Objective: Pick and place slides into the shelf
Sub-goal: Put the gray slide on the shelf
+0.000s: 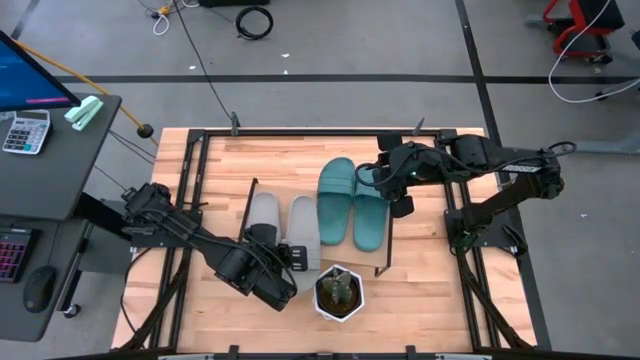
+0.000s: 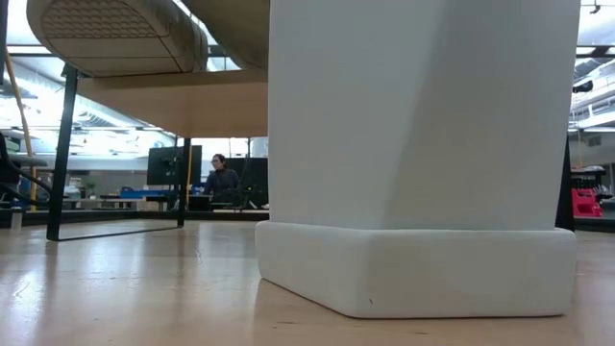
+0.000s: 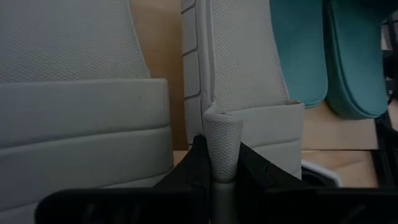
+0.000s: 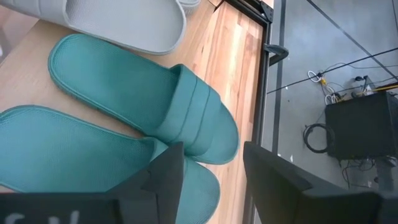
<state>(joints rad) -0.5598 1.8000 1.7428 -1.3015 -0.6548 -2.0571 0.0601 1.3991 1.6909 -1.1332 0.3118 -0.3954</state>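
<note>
All four slides lie side by side on the shelf (image 1: pixel 385 262), long axes running near-to-far. The grey pair sits left, the left grey slide (image 1: pixel 264 222) and right grey slide (image 1: pixel 303 232) with straps at the near end. The teal pair sits right, the left teal slide (image 1: pixel 337 200) reaching farther back than the right teal slide (image 1: pixel 368 215), straps at the far end.

Your left gripper (image 1: pixel 297 257) is at the near end of the right grey slide, fingers pinched down on the edge of its strap; the left wrist view shows the slide's pale edge pinched between two black fingers. Your right gripper (image 4: pixel 211 163) hovers over the far ends of the teal pair, fingers parted with nothing between them.

A white potted plant (image 1: pixel 338 291) stands just near of the shelf on the table (image 1: pixel 440 310). It blocks most of the low view, so the grippers are hidden there; only a grey sole shows up top. A person (image 2: pixel 222 180) sits far off in the room.
</note>
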